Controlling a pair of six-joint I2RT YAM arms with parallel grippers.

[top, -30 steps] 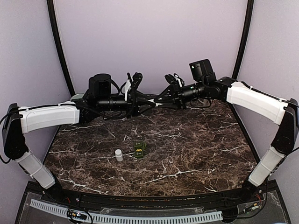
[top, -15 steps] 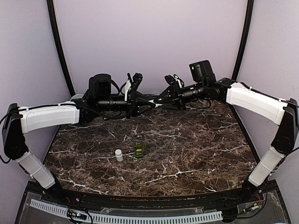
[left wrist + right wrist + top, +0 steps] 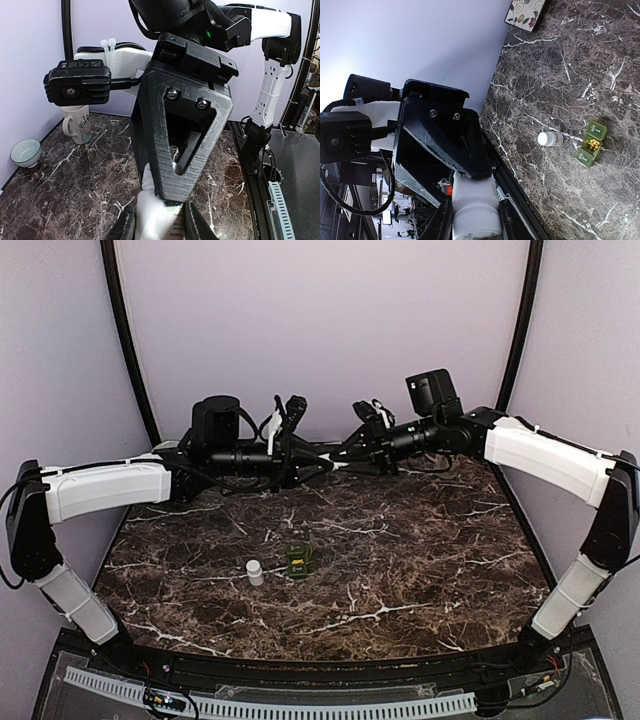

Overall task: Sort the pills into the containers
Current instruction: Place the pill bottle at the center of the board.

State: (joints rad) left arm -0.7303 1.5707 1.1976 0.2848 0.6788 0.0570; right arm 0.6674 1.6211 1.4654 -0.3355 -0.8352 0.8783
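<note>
A white pill bottle (image 3: pixel 152 220) hangs in the air over the back of the table, gripped from both ends. My left gripper (image 3: pixel 156 222) is shut on its labelled body. My right gripper (image 3: pixel 472 220) is shut on its ribbed cap end (image 3: pixel 476 222). In the top view the two grippers meet fingertip to fingertip, left gripper (image 3: pixel 318 462), right gripper (image 3: pixel 347 452). The dark green container box (image 3: pixel 299 558) sits mid-table, with yellow pills (image 3: pixel 593 144) in its middle compartment. A second small white bottle (image 3: pixel 255 571) stands just left of the box.
A white mug (image 3: pixel 77 125) and a small pale bowl (image 3: pixel 26 151) stand at the table's back right. A flower-patterned object (image 3: pixel 524 11) lies at the table's edge by the wall. Black frame posts rise at both back corners.
Almost nothing has changed. The left arm has edged slightly, and both grippers stay joined on the bottle.
</note>
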